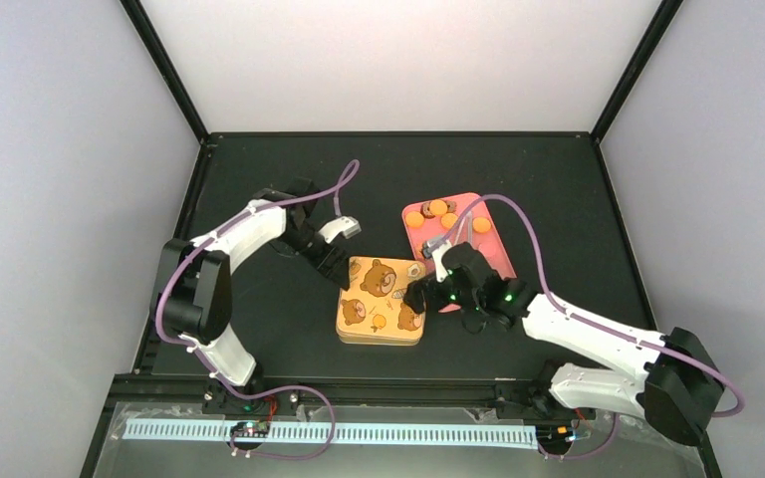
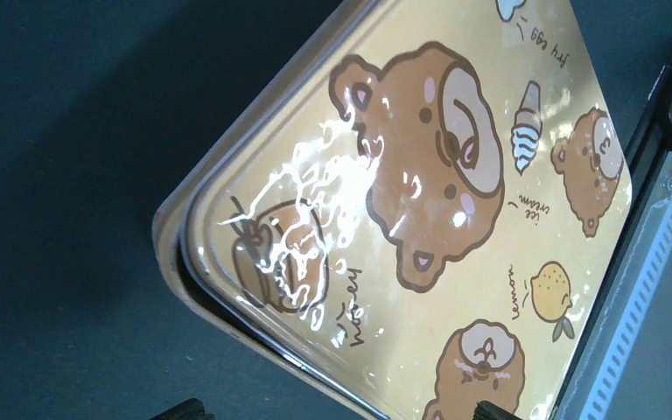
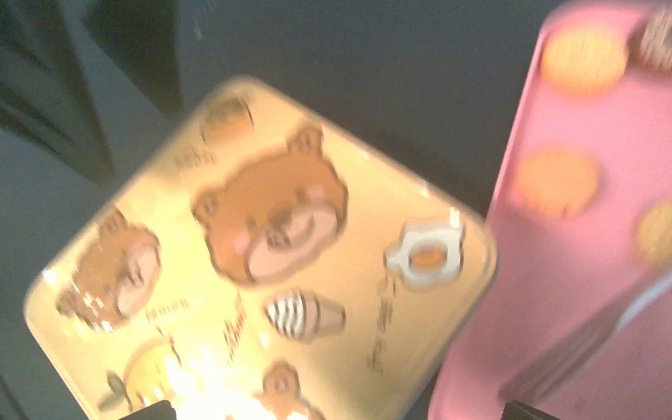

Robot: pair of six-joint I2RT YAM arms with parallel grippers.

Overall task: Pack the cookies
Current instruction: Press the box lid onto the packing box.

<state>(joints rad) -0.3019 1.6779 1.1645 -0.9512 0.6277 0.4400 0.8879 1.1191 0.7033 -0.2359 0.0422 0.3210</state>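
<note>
Lying on the pink tray (image 3: 577, 271), cookies (image 3: 583, 58) sit near the wide right jaws; left jaws wide too.

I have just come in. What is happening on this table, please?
Two robot arms are working around a yellow tin printed with bears, which sits in the middle of the table with its lid on. The left pincer hangs open by the tin's far left corner, and the right pincer is open at its right edge. Neither holds anything. Several cookies lie on the pink tray beside the tin, not yet packed, with metal tongs on the same tray.
</note>
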